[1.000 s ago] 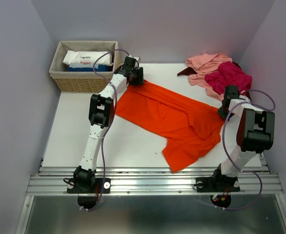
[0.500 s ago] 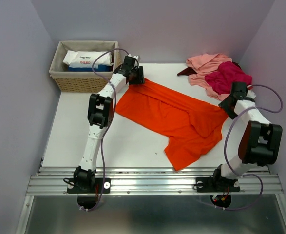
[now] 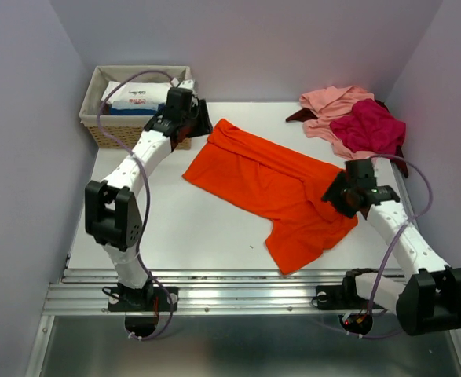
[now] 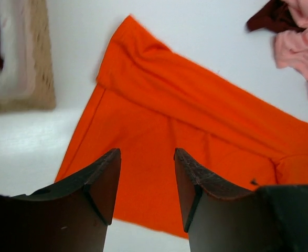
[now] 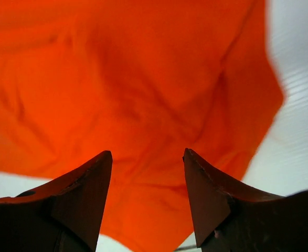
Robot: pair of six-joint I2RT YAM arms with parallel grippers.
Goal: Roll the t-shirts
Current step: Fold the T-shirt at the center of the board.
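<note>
My left gripper [image 4: 146, 153] has just let go of the far-left corner of the orange t-shirt [image 3: 269, 184] and swung back towards the wicker basket [image 3: 104, 129] at about 10 o'clock. Its wrist camera shows the jaws spread wide with nothing between them, looking down on the cloth from a little way off. Where it released, the far edge of the shirt now lies turned over on itself in a narrow band, which I take as the first fold or the start of a roll. Meanwhile my right gripper [image 5: 147, 152] has come in from the table's [image 3: 136, 220] right edge and now hangs over the shirt's rumpled right side at about 3 o'clock, its jaws also wide and empty, with orange cloth filling its view. The shirt itself lies across the middle of the table, running from 11 o'clock down to 5 o'clock, still mostly flat and creased on the right. The salmon pink [image 3: 332, 102], magenta [image 3: 367, 124] and maroon [image 3: 297, 115] shirts sit heaped at 1 o'clock, untouched. I judge the rolling barely begun, and the right side needs smoothing next.
</note>
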